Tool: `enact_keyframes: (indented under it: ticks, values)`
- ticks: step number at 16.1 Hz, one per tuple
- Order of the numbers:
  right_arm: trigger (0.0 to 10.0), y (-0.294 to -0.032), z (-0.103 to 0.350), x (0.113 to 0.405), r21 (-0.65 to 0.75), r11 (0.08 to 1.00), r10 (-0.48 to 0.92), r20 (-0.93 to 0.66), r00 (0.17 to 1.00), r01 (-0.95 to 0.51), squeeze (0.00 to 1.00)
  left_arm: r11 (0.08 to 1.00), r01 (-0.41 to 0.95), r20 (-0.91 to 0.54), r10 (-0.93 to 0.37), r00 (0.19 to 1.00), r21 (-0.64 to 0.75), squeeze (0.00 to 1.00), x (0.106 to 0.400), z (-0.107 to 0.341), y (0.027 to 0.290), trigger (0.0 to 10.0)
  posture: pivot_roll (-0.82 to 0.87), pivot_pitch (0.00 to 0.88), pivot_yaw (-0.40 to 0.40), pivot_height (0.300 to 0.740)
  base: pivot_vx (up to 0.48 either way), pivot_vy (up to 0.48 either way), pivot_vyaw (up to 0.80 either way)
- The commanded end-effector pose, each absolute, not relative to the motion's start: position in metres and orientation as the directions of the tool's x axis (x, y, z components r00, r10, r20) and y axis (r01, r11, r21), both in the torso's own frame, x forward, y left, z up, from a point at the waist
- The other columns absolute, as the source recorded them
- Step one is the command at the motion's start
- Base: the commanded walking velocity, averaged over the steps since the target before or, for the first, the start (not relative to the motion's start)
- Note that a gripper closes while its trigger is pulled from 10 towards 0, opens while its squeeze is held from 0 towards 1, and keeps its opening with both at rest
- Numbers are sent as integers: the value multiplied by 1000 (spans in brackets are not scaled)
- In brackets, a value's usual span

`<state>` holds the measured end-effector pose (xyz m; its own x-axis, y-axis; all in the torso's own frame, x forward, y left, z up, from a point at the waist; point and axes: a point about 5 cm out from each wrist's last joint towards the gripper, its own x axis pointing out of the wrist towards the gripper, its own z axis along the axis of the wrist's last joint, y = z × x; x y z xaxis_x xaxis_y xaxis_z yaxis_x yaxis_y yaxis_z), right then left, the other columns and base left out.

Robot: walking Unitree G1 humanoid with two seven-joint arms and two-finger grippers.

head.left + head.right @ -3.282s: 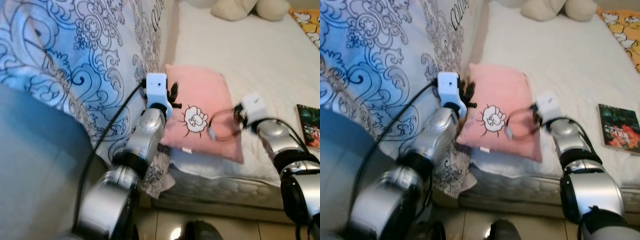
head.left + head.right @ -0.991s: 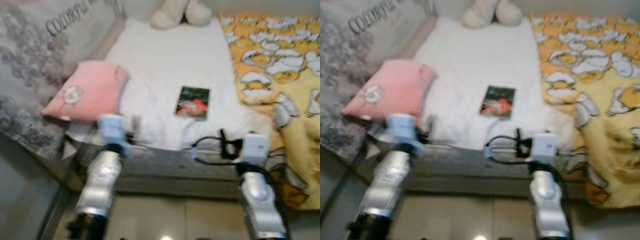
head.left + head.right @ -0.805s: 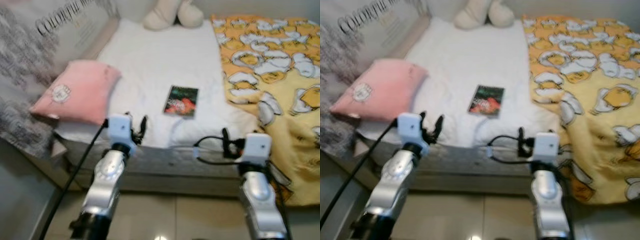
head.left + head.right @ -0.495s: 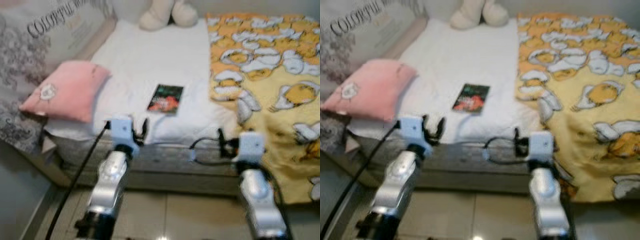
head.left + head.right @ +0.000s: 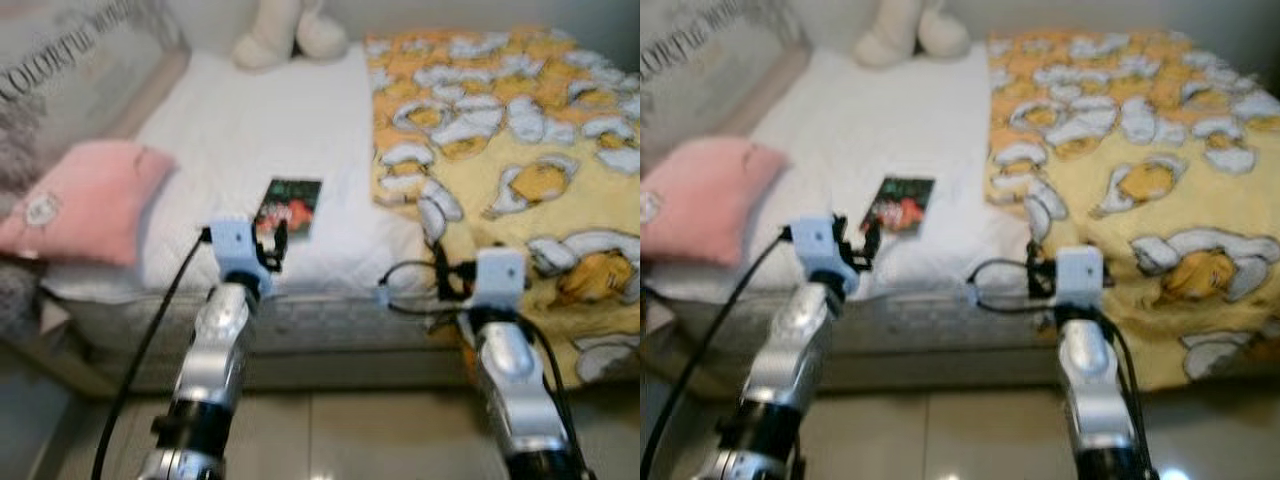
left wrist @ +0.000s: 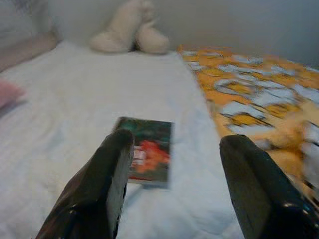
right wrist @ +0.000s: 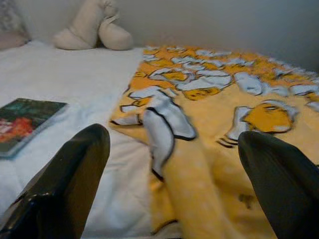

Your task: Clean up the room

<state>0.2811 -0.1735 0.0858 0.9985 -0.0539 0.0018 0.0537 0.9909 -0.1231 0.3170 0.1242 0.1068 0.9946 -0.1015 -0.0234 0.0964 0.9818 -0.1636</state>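
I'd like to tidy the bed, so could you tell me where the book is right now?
The book lies flat on the white sheet, between the pink pillow and the yellow blanket, just beyond the open left gripper.

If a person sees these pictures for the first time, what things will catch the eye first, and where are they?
The yellow blanket with its cartoon print covers the right half of the bed and hangs over its near edge. A dark book lies alone on the white sheet, just beyond the open left tool. A pink pillow rests at the bed's left side, and a cream plush toy sits at the far end.
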Motion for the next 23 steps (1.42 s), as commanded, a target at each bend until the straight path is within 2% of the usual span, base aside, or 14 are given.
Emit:
enact_keyframes:
  ticks: [1, 4, 9, 10, 12, 16, 23]
  values:
    - [10000, -159, 91, 289, -105, 994, -7, 16, 1000, 8, 0, 984, 25, -62, -36, 997, -174, 0, 320, 103, 140, 10000, -159, 0, 80, 735, 0, 428, 0]
    - [10000, -152, 93, 295, -114, 993, 26, 27, 999, -22, 0, 993, 41, -34, -45, 998, -107, 0, 325, 109, 142, 10000, -146, 0, 81, 735, 179, 410, 0]
    - [10000, -150, 89, 296, -113, 993, 35, 11, 999, -34, 0, 991, 23, -37, -28, 999, -129, 0, 325, 107, 144, 10000, -135, 0, 75, 735, 295, 379, 0]
    - [10000, -148, 89, 297, -113, 993, 43, 10, 999, -42, 0, 992, 79, -7, -80, 997, -96, 0, 325, 112, 137, 10000, -131, 0, 73, 735, 292, 379, 0]
    - [10000, -148, 88, 298, -113, 993, 46, 11, 999, -44, 0, 995, 91, -3, -91, 996, -41, 0, 326, 112, 136, 10000, -131, 0, 74, 735, 347, 332, 0]
    - [10000, -152, 81, 286, -89, 995, 40, -1, 999, -40, 0, 984, 175, 27, -176, 984, 33, 0, 315, 110, 127, 10000, -126, 0, 76, 735, 0, 0, 0]
    - [10000, -154, 75, 282, -96, 995, 35, -18, 999, -36, 0, 975, 222, 40, -224, 974, 29, 0, 317, 113, 119, 10000, -143, 0, 80, 735, 334, -340, 0]
